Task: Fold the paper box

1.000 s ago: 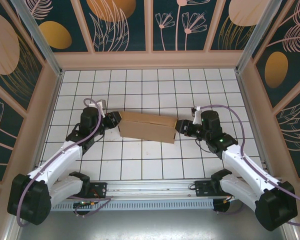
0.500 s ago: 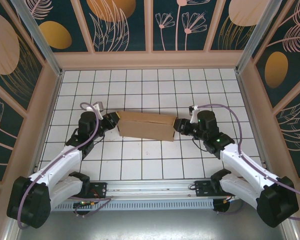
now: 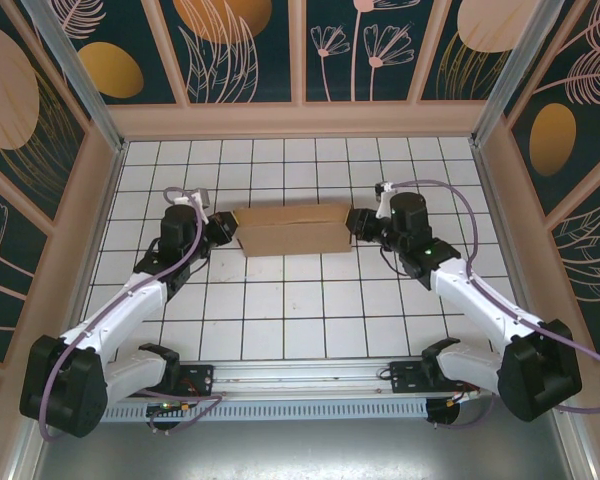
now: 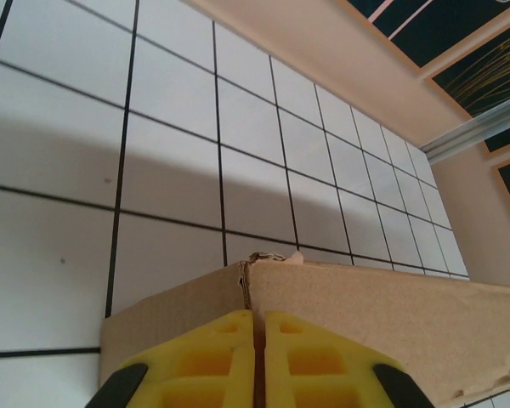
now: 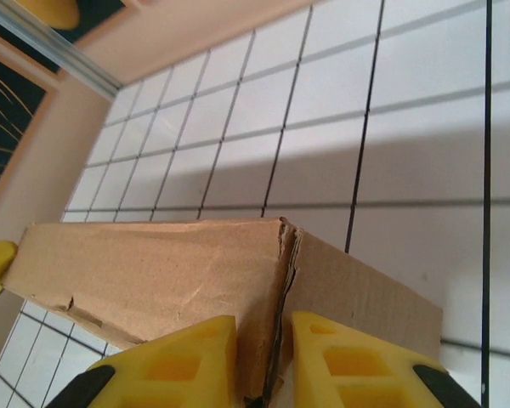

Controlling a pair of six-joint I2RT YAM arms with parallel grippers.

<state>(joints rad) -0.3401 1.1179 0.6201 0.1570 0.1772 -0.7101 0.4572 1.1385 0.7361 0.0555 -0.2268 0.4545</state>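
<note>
Left gripper [image 4: 259, 319] is clamped on the left end of the shallow brown corrugated-cardboard paper box [image 3: 292, 230], right gripper [image 5: 263, 327] on its right end.
The box is placed centrally on the white gridded table [image 3: 280, 320]; both ends should be moved evenly, so no crease is torn.

Plain brown paper box [image 3: 292, 231]; folded, long, shallow; lying crosswise.

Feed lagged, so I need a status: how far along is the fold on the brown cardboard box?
Done: the brown corrugated cardboard box stands as a long shallow shape on the white tiled table, its end corners creased up. In hand: the left gripper and right gripper each pinch one end corner. Remaining: probably tucking the flaps; whether the lid is locked cannot be told.
</note>
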